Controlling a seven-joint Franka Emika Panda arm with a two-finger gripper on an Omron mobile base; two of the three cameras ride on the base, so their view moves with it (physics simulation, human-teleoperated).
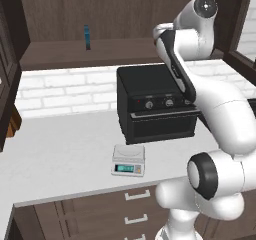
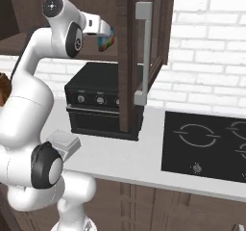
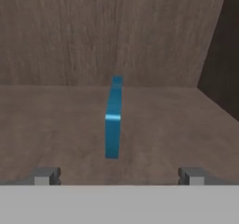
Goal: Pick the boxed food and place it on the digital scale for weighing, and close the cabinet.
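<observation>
Two small grey fingertips (image 3: 45,175) stand wide apart at the bottom of the hand view, so the end effector (image 3: 119,176) is spread open with nothing between its jaws. Just ahead of it, on the brown wooden shelf (image 3: 56,125) inside the cabinet (image 2: 153,37), stands the boxed food (image 3: 113,118): seen edge-on from here, it reads as a thin bright-blue upright slab, lighter along one band near its middle, with its narrow side turned toward the camera (no label shows from this angle). It is apart from the fingertips and stands roughly midway between them, well out from the shelf's back wall. In the left base view the same box (image 1: 87,37) is hidden behind the arm, and in the right base view a bit of its blue, red and green face (image 2: 106,40) peeks out just past the end of the raised arm. Below, on the white table (image 1: 60,154), the digital scale (image 1: 128,160) sits bare, its teal display lit on the front, just in front of a black toaster oven (image 1: 157,104). The cabinet door (image 2: 144,57) with its long silver bar handle (image 2: 144,52) stands swung open over the table, beside a black cooktop (image 2: 206,146).
</observation>
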